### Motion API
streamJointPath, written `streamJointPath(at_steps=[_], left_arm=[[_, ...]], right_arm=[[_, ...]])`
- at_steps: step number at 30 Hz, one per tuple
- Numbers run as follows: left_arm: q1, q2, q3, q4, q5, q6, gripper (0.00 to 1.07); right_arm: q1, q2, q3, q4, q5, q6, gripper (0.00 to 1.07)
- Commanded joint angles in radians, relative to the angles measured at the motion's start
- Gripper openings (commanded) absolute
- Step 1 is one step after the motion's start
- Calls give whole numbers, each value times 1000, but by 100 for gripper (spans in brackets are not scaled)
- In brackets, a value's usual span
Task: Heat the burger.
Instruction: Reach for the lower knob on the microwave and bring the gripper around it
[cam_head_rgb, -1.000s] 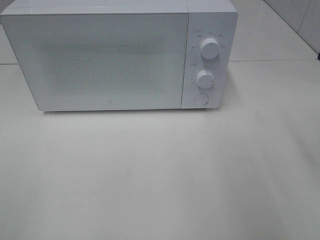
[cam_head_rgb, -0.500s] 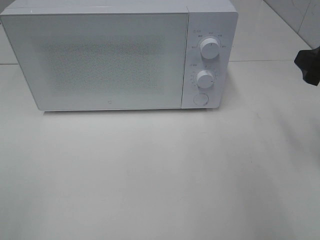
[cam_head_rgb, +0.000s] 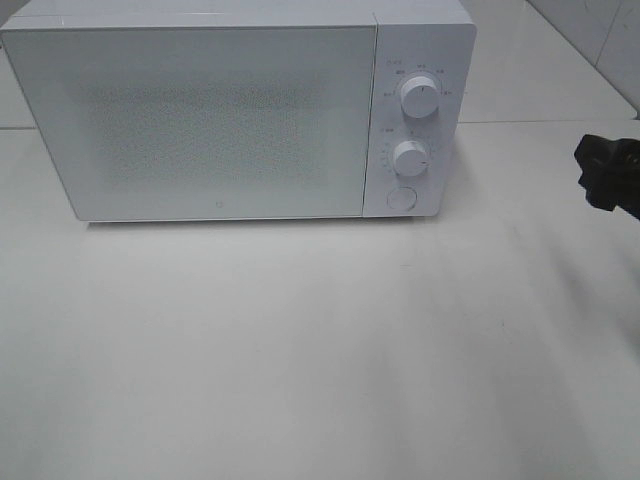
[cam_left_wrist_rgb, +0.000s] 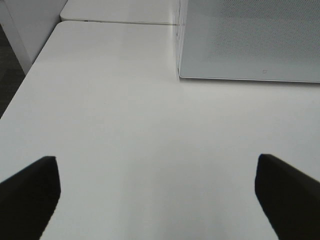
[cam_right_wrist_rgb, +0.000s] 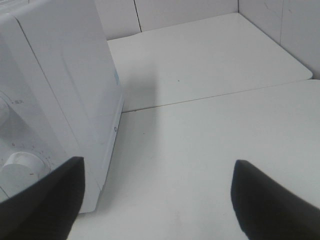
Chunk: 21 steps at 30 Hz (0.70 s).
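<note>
The right gripper (cam_right_wrist_rgb: 159, 164) was held spread wide, with nothing grasped, above the white table (cam_right_wrist_rgb: 210, 150). The microwave (cam_right_wrist_rgb: 65, 75) was set just beside one of its fingers, control knobs nearest. The left gripper (cam_left_wrist_rgb: 156, 162) was likewise spread and empty, and the closed door (cam_left_wrist_rgb: 250, 40) was faced ahead of it. The burger's place could not be told.

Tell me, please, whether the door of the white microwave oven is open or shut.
Shut. The speckled white door sits flush with the knob panel beside it, and no interior shows.
</note>
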<state>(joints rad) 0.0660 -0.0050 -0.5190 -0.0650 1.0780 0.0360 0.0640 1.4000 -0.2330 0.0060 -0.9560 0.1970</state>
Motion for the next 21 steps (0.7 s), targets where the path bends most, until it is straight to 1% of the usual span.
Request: streamJointPath(at_steps=[1,2,3,4,5,6,7,8,9,10,11,12,13,14,15,16,17,18,19,20,21], left_arm=[[2,-23,3,-7,-10,2,98],[2,-23,3,-7,-10,2,98],[2,-23,3,-7,-10,2,98],[2,-23,3,-7,-10,2,98],[2,-23,3,-7,-10,2,98],[2,-23,3,-7,-10,2,98],[2,-23,3,-7,-10,2,98],[2,-23,3,-7,-10,2,98],[2,-23,3,-7,-10,2,98],[2,-23,3,-7,-10,2,98],[2,-23,3,-7,-10,2,98],[2,-23,3,-7,-10,2,98],[2,-23,3,-7,-10,2,98],[2,-23,3,-7,-10,2,98],[2,-23,3,-7,-10,2,98],[2,-23,3,-7,-10,2,98],[2,-23,3,-7,-10,2,98],[2,-23,3,-7,-10,2,98],[2,-23,3,-7,-10,2,98],[2,-23,3,-7,-10,2,98],[2,-23,3,-7,-10,2,98]], right_arm=[[112,31,37,165,-122,-181,76],[174,50,42,259,-148,-250,76],[174,50,42,259,-148,-250,76],[209,60,42,301,-161,-280,76],[276,79,42,362,-185,-329,76],[276,79,42,362,-185,-329,76],[336,99,42,412,-218,-351,76],[336,99,42,412,-218,-351,76],[394,118,40,465,-252,-363,76],[425,131,39,497,-272,-367,76],[425,131,39,497,-272,-367,76],[478,157,39,559,-316,-370,76],[506,171,39,590,-338,-370,76],[506,171,39,590,-338,-370,76],[562,194,39,645,-379,-370,76],[589,205,39,679,-398,-370,76],[589,205,39,679,-398,-370,76],[637,227,31,745,-427,-370,76],[637,227,31,745,-427,-370,76],[656,233,24,784,-428,-370,76],[699,245,3,846,-424,-370,76]])
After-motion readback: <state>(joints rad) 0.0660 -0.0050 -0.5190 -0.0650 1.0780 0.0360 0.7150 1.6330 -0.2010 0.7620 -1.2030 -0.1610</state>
